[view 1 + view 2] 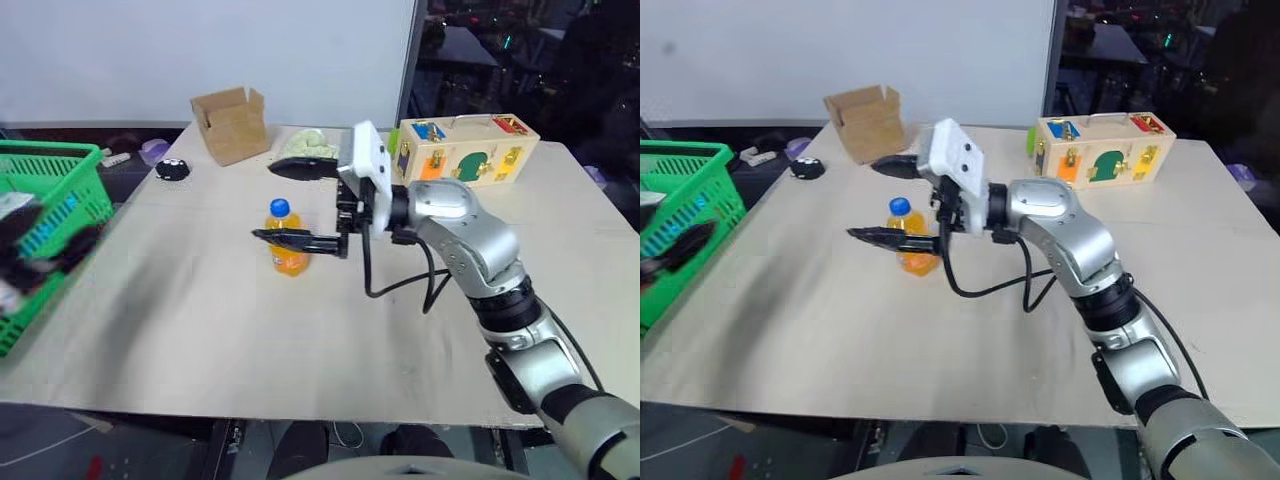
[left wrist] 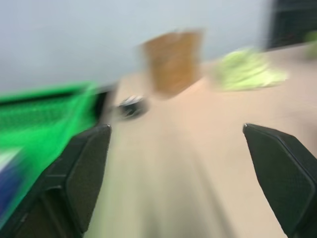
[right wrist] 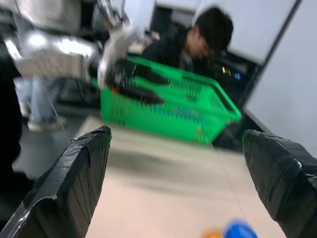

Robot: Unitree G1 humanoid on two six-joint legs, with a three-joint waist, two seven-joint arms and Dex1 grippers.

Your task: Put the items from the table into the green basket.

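With my right hand (image 1: pixel 300 203) spread wide but empty, high above the tabletop where the orange bottle (image 1: pixel 287 240) is standing, a squeeze would close on air. My left hand (image 2: pixel 178 173) is spread too, beside the green basket (image 1: pixel 50 195).

table (image 1: pixel 200 330) | orange bottle (image 1: pixel 286 240) | cardboard box (image 1: pixel 232 124) | wooden toy box (image 1: pixel 465 148)
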